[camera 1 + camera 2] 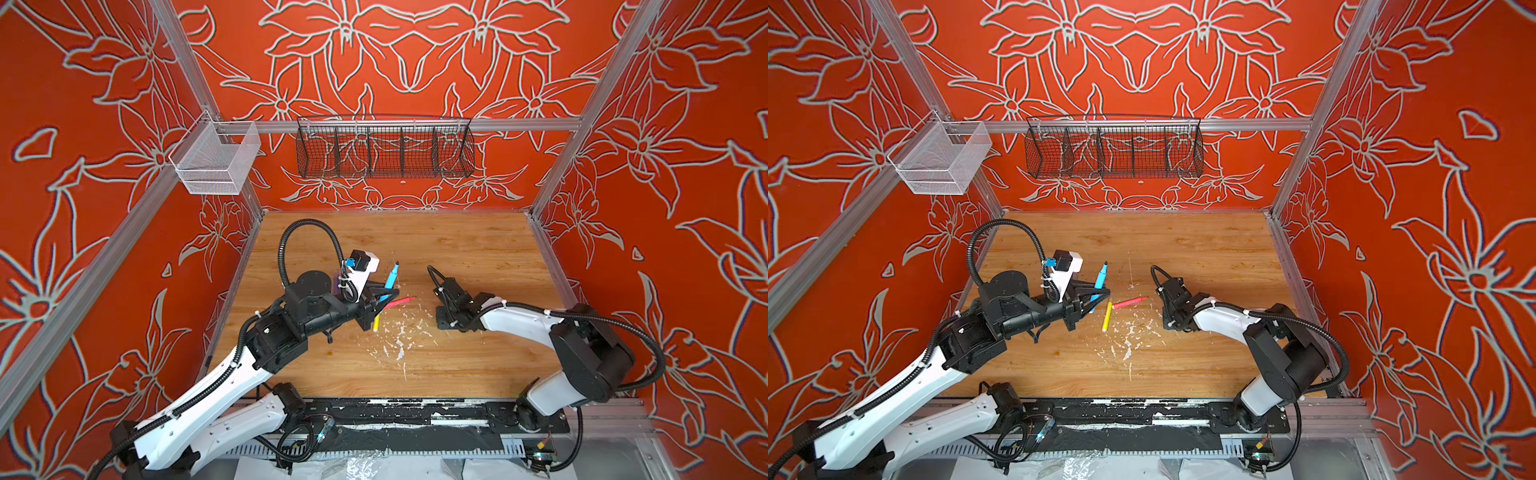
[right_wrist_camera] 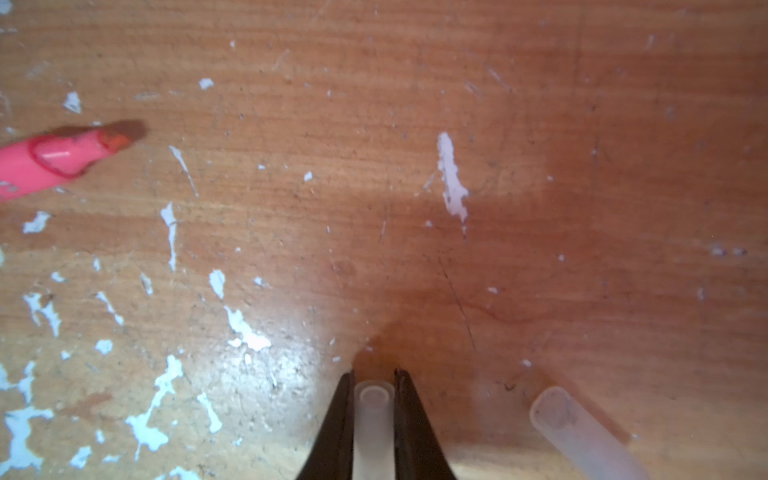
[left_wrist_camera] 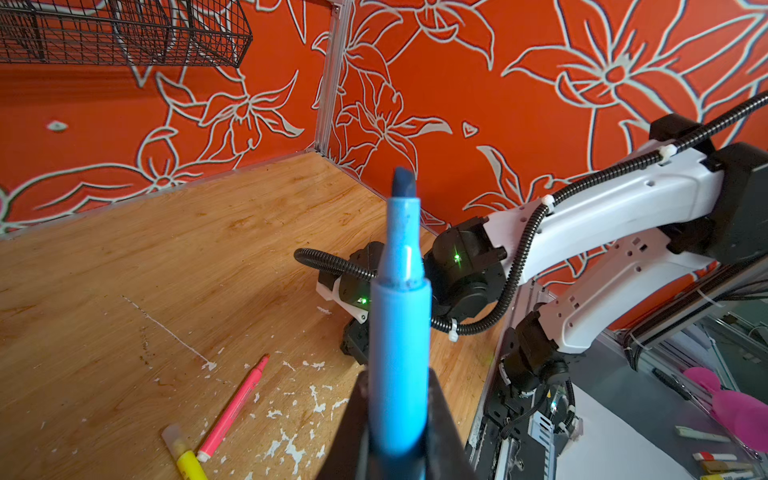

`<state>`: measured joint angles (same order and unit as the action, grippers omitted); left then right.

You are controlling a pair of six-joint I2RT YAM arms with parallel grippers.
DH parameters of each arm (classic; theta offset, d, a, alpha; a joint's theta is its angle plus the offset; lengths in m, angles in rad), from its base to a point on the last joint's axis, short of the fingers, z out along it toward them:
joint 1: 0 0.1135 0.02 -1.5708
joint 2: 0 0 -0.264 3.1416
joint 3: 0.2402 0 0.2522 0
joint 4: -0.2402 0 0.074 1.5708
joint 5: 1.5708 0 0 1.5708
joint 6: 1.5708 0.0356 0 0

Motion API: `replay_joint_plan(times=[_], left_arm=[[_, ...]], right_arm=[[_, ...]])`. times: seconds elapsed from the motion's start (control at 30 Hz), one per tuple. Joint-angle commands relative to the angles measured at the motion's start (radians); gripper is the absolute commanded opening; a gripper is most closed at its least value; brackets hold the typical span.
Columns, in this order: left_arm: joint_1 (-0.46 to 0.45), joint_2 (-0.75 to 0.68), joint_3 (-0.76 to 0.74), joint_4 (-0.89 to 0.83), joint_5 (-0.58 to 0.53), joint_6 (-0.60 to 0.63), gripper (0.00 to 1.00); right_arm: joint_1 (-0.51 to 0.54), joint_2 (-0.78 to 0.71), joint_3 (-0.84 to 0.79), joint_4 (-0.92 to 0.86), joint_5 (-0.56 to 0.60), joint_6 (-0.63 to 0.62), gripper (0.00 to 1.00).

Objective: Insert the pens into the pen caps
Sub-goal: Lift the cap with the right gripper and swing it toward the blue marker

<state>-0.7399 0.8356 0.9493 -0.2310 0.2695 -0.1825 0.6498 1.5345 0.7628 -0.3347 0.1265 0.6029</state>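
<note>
Left of centre in both top views, the left gripper (image 1: pixel 384 296) is clamped on the blue pen (image 1: pixel 391 277). The pen juts up toward the back wall with its dark chisel tip bare, and the left wrist view shows its barrel pinched between the two black fingers (image 3: pixel 444 432).

Just below it in the frame, the yellow pen (image 1: pixel 376 323) and the pink-red pen (image 1: pixel 403 301) lie on the wooden table (image 1: pixel 457 249). Their near ends almost meet in a loose V. The pink-red tip is uncapped and points toward the right of the picture. In the left wrist view a cloudy clear cover (image 3: pixel 172 436) sits on one end of the yellow pen.

Right of centre, the right gripper (image 2: pixel 373 374) points down at the wood. Its jaws are closed on a pen cap (image 2: pixel 373 419) — a clear tube gripped between the tips, open mouth facing outward. A second cap (image 2: pixel 582 432) lies flat just beside it, apart from the fingers.

White paint flecks (image 1: pixel 399 340) speckle the board at lower centre, between the two arms.
</note>
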Motion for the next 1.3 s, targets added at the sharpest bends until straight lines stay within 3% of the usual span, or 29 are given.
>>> replay_joint_plan(times=[0.0, 0.37, 0.53, 0.73, 1.0, 1.27], left_arm=[[-0.003, 0.004, 0.002, 0.02, 0.027, 0.011, 0.0], [-0.041, 0.054, -0.027, 0.161, 0.074, -0.042, 0.0], [-0.068, 0.046, -0.061, 0.239, 0.065, -0.077, 0.0], [-0.089, 0.094, -0.049, 0.262, 0.083, -0.083, 0.0], [-0.142, 0.211, 0.001, 0.265, 0.084, -0.071, 0.0], [-0.191, 0.288, 0.031, 0.29, 0.064, -0.066, 0.0]], right_arm=[[0.002, -0.089, -0.048, -0.078, -0.027, 0.021, 0.04], [0.007, -0.712, 0.044, -0.232, 0.03, 0.064, 0.0], [0.013, -0.879, 0.1, -0.1, -0.086, 0.103, 0.0], [0.013, -0.974, 0.061, 0.184, -0.241, 0.199, 0.0], [0.017, -1.0, -0.062, 0.597, -0.341, 0.351, 0.0], [0.049, -0.963, -0.089, 0.676, -0.344, 0.371, 0.0]])
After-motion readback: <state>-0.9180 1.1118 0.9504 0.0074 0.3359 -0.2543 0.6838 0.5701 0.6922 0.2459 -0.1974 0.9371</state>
